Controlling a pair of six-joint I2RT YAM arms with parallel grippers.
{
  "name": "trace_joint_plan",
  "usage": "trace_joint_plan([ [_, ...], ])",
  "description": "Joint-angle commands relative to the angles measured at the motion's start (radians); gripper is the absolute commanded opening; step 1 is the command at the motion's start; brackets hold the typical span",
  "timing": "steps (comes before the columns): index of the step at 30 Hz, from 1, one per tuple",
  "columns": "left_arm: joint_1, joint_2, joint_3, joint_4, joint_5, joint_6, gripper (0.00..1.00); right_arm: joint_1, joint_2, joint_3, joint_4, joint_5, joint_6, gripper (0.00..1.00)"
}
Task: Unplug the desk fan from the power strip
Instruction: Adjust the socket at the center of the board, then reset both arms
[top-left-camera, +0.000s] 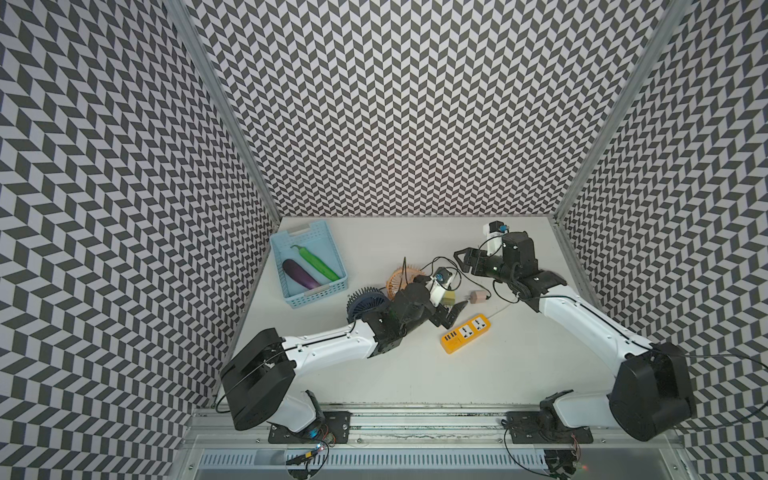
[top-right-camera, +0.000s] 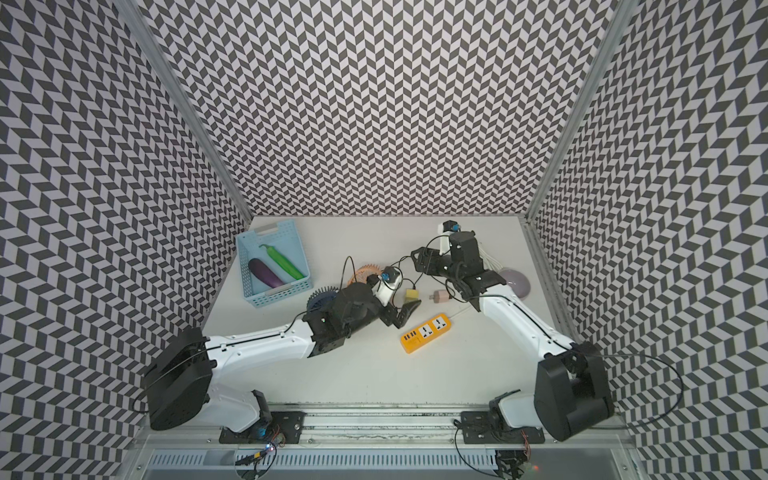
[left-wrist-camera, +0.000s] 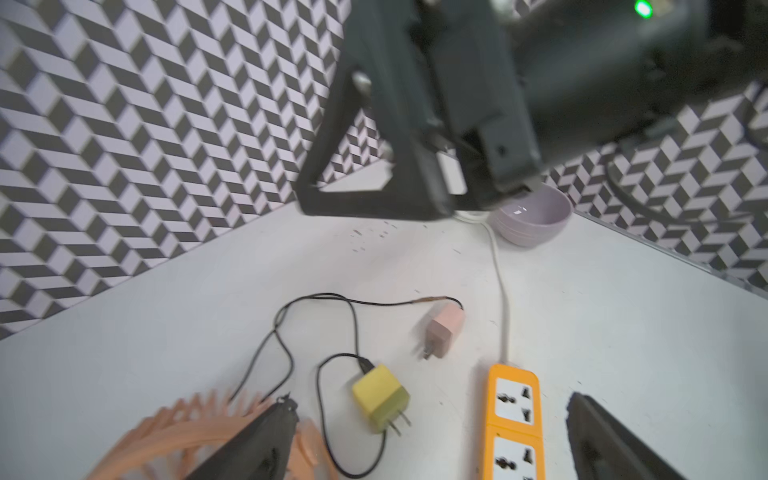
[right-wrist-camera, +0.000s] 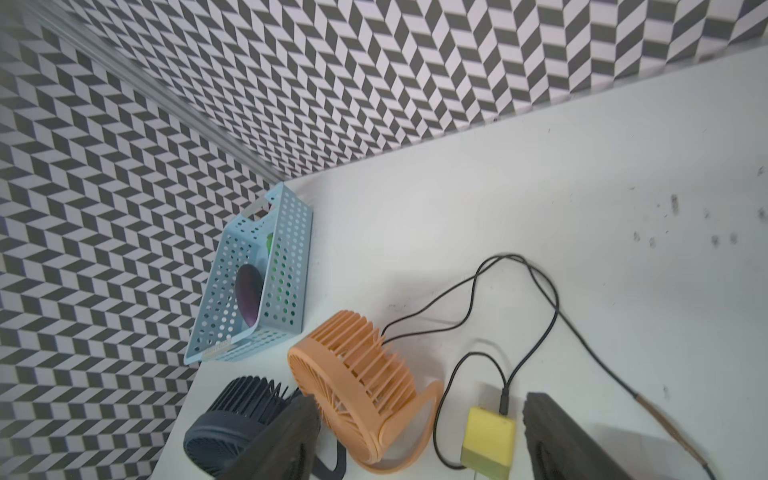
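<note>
The orange-yellow power strip (top-left-camera: 465, 333) (top-right-camera: 426, 334) (left-wrist-camera: 513, 419) lies flat mid-table, and both of its white sockets are empty. A yellow plug (top-left-camera: 449, 296) (left-wrist-camera: 380, 399) (right-wrist-camera: 488, 442) and a pink plug (top-left-camera: 476, 296) (left-wrist-camera: 442, 332) lie loose on the table behind it, each with a thin black cable. An orange desk fan (top-left-camera: 397, 280) (right-wrist-camera: 353, 382) and a dark blue desk fan (top-left-camera: 365, 301) (right-wrist-camera: 232, 415) stand to the left. My left gripper (top-left-camera: 451, 314) (left-wrist-camera: 432, 401) is open just left of the strip, holding nothing. Behind the plugs, my right gripper (top-left-camera: 460, 262) (right-wrist-camera: 419, 399) hovers open and empty.
A light blue basket (top-left-camera: 320, 291) at the back left holds an eggplant (top-left-camera: 300, 274) and a green vegetable (top-left-camera: 318, 262). A lilac bowl (top-right-camera: 515, 280) (left-wrist-camera: 536, 216) sits at the right edge under my right arm. The strip's white cord (left-wrist-camera: 503, 299) runs toward the bowl.
</note>
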Motion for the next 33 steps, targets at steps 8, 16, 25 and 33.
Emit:
trace_joint_plan([
  [8, 0.329, -0.139, 0.082, -0.169, -0.11, -0.046, 1.0, -0.014, -0.022, 0.012, 0.147, 0.297, -0.053, 1.0],
  [16, 0.611, -0.151, -0.005, -0.099, -0.135, -0.058, 1.0, -0.051, -0.046, -0.067, 0.256, 0.612, -0.137, 1.0],
  [25, 0.868, -0.142, -0.283, 0.265, -0.064, 0.026, 1.0, -0.109, -0.024, -0.293, 0.489, 0.989, -0.293, 1.0],
  [33, 0.875, -0.011, -0.428, 0.49, -0.064, 0.009, 1.0, -0.188, -0.004, -0.422, 0.634, 1.003, -0.287, 1.0],
])
